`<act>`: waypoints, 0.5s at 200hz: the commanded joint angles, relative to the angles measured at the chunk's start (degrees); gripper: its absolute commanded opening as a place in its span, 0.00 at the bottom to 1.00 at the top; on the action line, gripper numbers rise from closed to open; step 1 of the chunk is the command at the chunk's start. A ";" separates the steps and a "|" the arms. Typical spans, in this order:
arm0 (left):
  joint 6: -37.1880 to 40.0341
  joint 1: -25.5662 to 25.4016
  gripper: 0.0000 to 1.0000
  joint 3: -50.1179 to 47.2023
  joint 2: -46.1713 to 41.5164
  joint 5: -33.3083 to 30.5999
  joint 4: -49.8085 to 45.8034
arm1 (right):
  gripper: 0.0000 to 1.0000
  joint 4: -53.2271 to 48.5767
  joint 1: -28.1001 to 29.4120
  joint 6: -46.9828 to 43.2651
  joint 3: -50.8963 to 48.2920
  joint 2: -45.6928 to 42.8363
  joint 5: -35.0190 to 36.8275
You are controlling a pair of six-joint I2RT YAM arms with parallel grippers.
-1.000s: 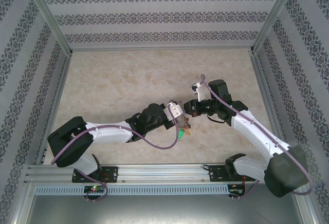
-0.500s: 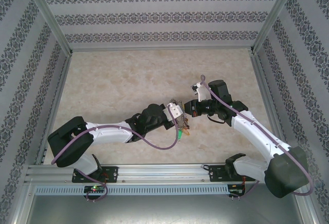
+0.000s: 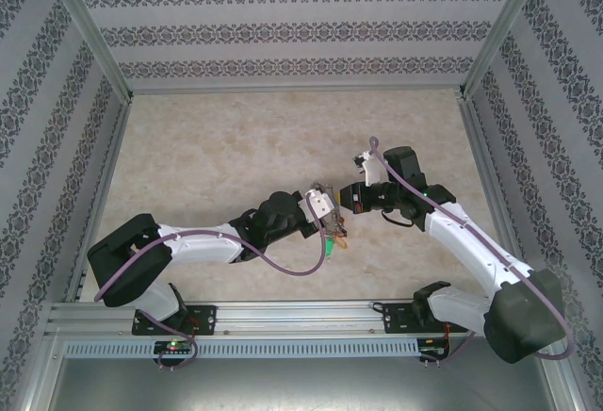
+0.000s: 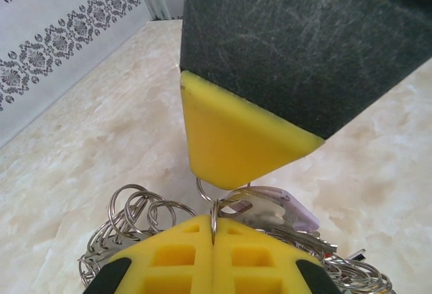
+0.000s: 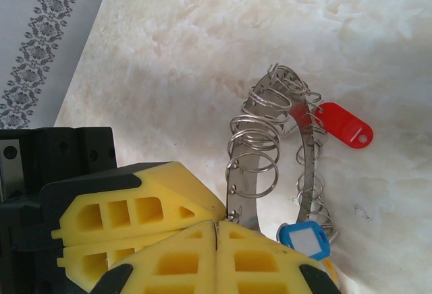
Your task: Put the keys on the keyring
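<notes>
While the left gripper (image 4: 213, 232) is pinching one thin wire loop of the keyring (image 5: 243, 179) between closed jaws, the right gripper (image 5: 216, 230) is clamping a thin wire loop, likewise shut, low over the marble table (image 5: 202, 51). A red key (image 5: 344, 127) and a blue key (image 5: 305, 240) are hanging on its loops; a lilac key (image 4: 280, 208) is sitting beside the pinched loop. Opposing pulls are probably risking a bent loop or a slip, dropping everything.

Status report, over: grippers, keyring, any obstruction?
Left gripper shut on a keyring loop. Right gripper shut on a thin wire loop. Red key, blue key at its rim. No obstruction seen.
</notes>
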 commanded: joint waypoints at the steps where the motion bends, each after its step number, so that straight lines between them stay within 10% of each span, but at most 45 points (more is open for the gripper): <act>1: -0.25 0.71 0.00 -0.90 -0.15 -1.52 3.08 | 0.00 -0.52 -2.03 0.90 0.38 0.72 3.68; 100: -0.12 0.69 0.01 -0.24 0.84 -1.78 1.01 | 0.00 3.33 -2.32 1.31 0.89 -0.10 -5.60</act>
